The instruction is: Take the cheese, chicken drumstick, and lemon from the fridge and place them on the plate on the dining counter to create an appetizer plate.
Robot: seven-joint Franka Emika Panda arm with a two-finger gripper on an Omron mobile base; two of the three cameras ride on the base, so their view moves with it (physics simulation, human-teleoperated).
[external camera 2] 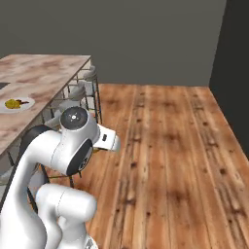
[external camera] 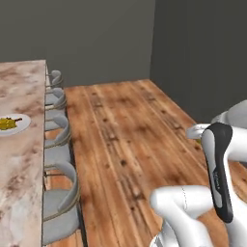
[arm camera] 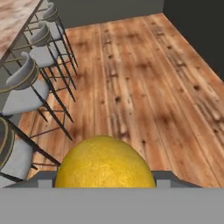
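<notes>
- Step in hand, as I judge it: carrying the smooth round yellow lemon [arm camera: 105,162] to the plate. In hand view it sits bottom centre, right between the gripper [arm camera: 105,180] tips, w/ wood floor beyond.
- Fingers: spread wide and pinching the lemon; only grey tip stubs show either side of it at the bottom of the frame.
- Round flat pale grey-white plate [external camera: 21,126] lies at mid-left edge of left base view, on the beige-and-brown marbled stone dining counter [external camera: 19,183]. Something yellowish w/ a darker bit is already on it; too small to tell which items.
- Next move, my guess: bring base/arm closer to the counter, raise hand over the plate, lower, then let go. Lemon is round, so it may roll off if dropped from high up.
- View differences: right base view shows plate [external camera 2: 26,104] at left edge and counter [external camera 2: 44,73] in upper left, w/ white arm in lower left. Hand view shows the lemon plus grey curved-back stools [arm camera: 26,83] along the left, close up. Left base view shows the stool row [external camera: 60,193] from above.
</notes>
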